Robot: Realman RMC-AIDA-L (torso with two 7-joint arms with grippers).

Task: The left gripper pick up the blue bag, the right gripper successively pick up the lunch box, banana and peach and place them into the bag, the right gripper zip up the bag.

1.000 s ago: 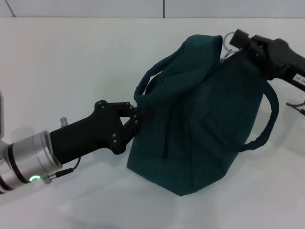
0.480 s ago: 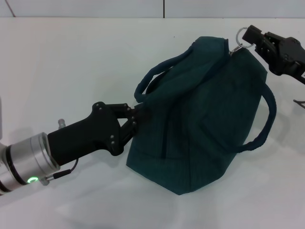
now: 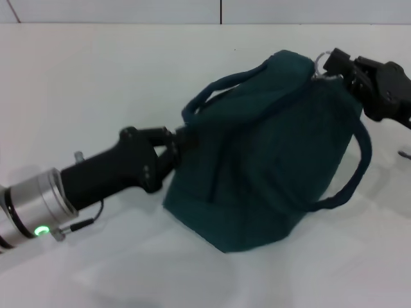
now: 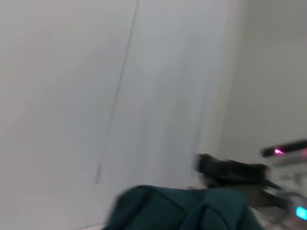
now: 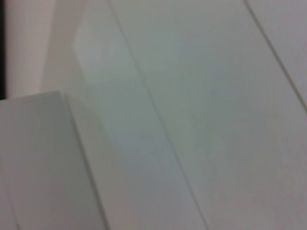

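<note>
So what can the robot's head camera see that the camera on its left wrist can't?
Only the head view shows the whole blue bag with its loop handles, the left end effector clamped on the bag's near edge, and the silver zipper ring at the right end effector. Only the left wrist view shows a pale wall with a thin dark line and small pink and blue lights off to one side. Both show the bag's teal fabric and a black end effector beyond it, the right one, blurry in the wrist view.
</note>
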